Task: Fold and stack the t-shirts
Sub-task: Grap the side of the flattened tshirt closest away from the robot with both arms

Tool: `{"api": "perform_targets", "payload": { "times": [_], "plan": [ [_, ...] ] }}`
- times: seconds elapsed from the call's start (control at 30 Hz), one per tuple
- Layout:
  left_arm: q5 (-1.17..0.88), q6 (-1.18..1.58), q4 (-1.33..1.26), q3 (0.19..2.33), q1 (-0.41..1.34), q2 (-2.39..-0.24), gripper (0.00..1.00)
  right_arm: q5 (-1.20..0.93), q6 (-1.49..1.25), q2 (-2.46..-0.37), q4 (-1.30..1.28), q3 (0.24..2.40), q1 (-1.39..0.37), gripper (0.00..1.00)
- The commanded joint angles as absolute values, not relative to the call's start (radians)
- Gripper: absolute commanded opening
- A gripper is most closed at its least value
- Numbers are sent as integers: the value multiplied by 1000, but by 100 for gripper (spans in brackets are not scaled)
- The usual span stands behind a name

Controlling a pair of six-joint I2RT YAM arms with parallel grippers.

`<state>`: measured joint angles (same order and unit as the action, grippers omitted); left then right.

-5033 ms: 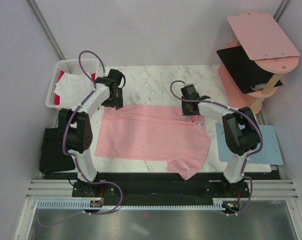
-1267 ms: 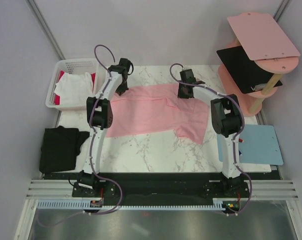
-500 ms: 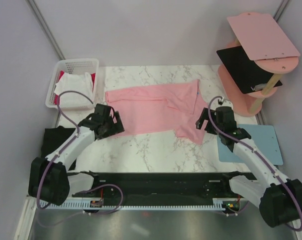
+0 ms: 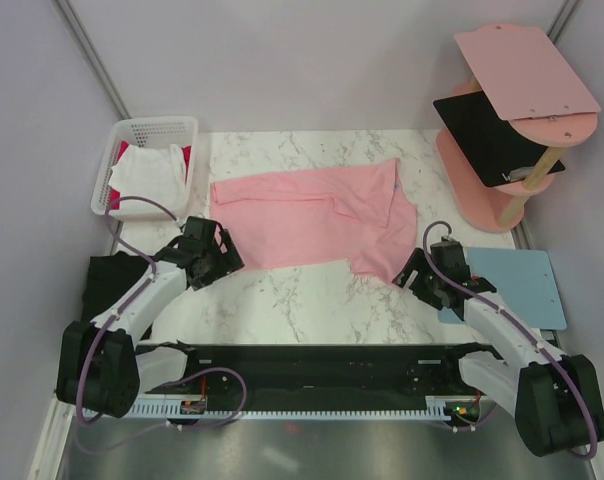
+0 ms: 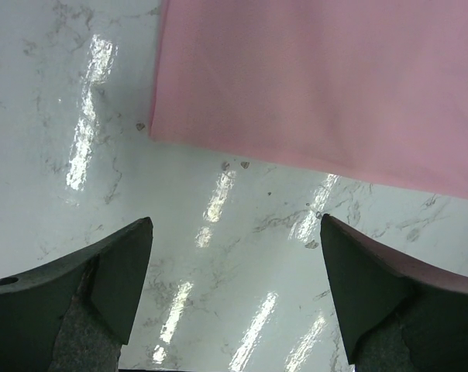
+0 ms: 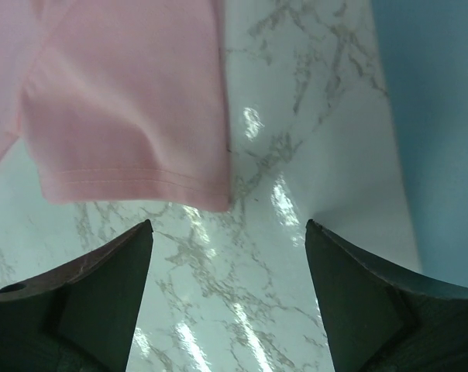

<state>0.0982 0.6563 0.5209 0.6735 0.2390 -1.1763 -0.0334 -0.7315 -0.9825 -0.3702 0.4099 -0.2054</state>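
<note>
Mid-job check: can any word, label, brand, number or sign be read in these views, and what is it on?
No text is readable.
The pink t-shirt has a small tag at its collar, too small to read.
The basket, the blue mat and the shelf boards show no writing.
</note>
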Motion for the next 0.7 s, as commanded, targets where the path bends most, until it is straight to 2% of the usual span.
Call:
{"api": "perform_targets", "payload": {
  "times": [0.0,0.1,0.2,0.23,0.3,0.4,0.43,0.57,0.67],
  "plan": [
    [133,660,489,709,219,-1174,95,-57,-784,-1043,-305,379,-202,87],
    [144,644,494,724,207,-1170,95,-66,-795,-1080,-238,371,-204,85],
    [161,634,506,741,189,-1187,95,-97,-805,-1161,-172,376,-204,74],
    [166,630,508,749,183,-1193,95,-129,-811,-1187,-125,373,-203,64],
    [173,621,518,761,167,-1224,96,-164,-830,-1276,-74,367,-206,53],
    [169,606,532,790,146,-1284,100,-222,-870,-1389,18,354,-210,5],
    [167,600,532,799,141,-1298,100,-230,-876,-1406,35,353,-212,0],
    [161,594,543,808,129,-1377,98,-203,-867,-1346,3,368,-213,0],
    [155,594,542,807,127,-1430,92,-173,-848,-1260,-90,414,-215,0]
  ]
}}
